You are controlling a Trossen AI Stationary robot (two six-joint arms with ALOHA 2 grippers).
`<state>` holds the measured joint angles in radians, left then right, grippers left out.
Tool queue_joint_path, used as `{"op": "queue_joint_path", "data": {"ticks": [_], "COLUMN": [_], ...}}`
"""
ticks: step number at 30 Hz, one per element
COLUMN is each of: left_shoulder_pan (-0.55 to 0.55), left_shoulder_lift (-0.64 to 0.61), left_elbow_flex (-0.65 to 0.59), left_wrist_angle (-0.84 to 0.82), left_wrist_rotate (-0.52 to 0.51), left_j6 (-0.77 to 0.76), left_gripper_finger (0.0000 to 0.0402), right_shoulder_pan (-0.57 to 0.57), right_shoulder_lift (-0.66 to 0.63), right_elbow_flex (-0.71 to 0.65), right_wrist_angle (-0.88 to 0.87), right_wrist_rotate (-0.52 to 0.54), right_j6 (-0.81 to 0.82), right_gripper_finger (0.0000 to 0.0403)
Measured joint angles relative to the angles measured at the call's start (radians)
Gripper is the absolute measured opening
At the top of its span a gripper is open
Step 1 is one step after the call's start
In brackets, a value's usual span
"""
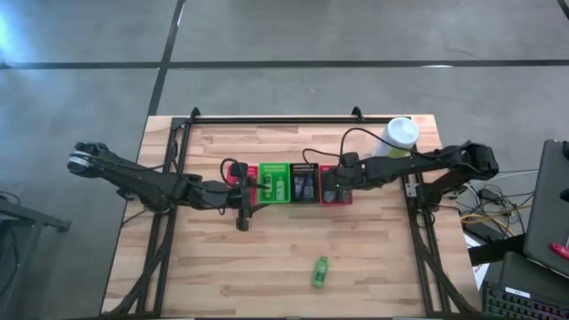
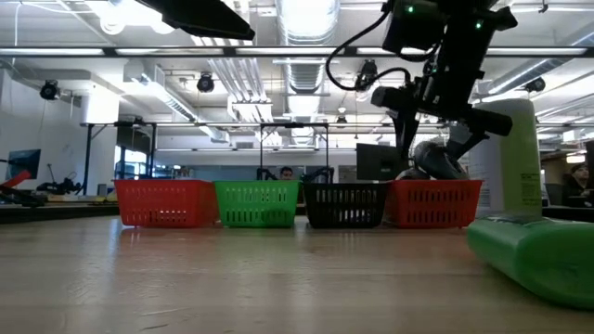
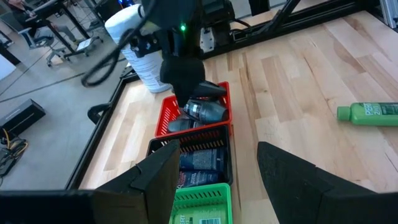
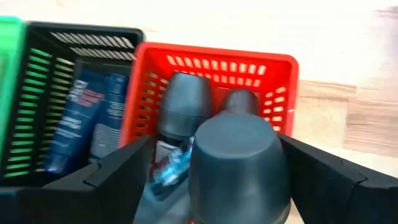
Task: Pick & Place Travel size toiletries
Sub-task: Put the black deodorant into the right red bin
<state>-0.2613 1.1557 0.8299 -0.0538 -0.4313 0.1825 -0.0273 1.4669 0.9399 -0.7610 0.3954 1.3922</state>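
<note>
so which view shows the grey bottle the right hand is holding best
The right wrist view: the grey bottle fills the frame between the right hand's fingers, over the red basket. The left wrist view shows it small, the low view from the side; the high view hides it.

4 cameras: overhead, tabletop-level, 2 wrist-mounted.
High looks straight down; low looks level across the worktop [image 1: 373, 249]; both wrist views closely share the right-end red basket [image 4: 211, 68].
</note>
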Motion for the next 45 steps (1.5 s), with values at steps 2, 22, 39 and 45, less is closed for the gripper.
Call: {"op": "queue_joint_path", "data": {"ticks": [2,22,39,45], "left_shoulder_pan": [0.0,0.0,0.0,0.0], "left_shoulder_lift": [0.0,0.0,0.0,0.0], "left_elbow_flex": [0.0,0.0,0.0,0.0], "left_wrist_angle": [0.0,-0.001,-0.001,-0.002], "left_wrist_rotate": [0.0,0.0,0.0,0.0], "left_j6": [0.0,0.0,-0.008,-0.008], "left_gripper_finger": [0.022,0.022,0.022,0.022], "right_shoulder_pan": [0.0,-0.038,-0.061,-0.061], "right_shoulder_lift": [0.011,0.039,0.074,0.107], "right_elbow_flex": [0.0,0.027,0.022,0.024], "right_wrist_angle": [0.002,0.009,0.024,0.04], "right_wrist_rotate": [0.001,0.032,0.078,0.074], "right_j6": [0.0,-0.067,-0.121,-0.12], "right_gripper_finger": [0.0311,0.0254,0.0306,0.0314]}}
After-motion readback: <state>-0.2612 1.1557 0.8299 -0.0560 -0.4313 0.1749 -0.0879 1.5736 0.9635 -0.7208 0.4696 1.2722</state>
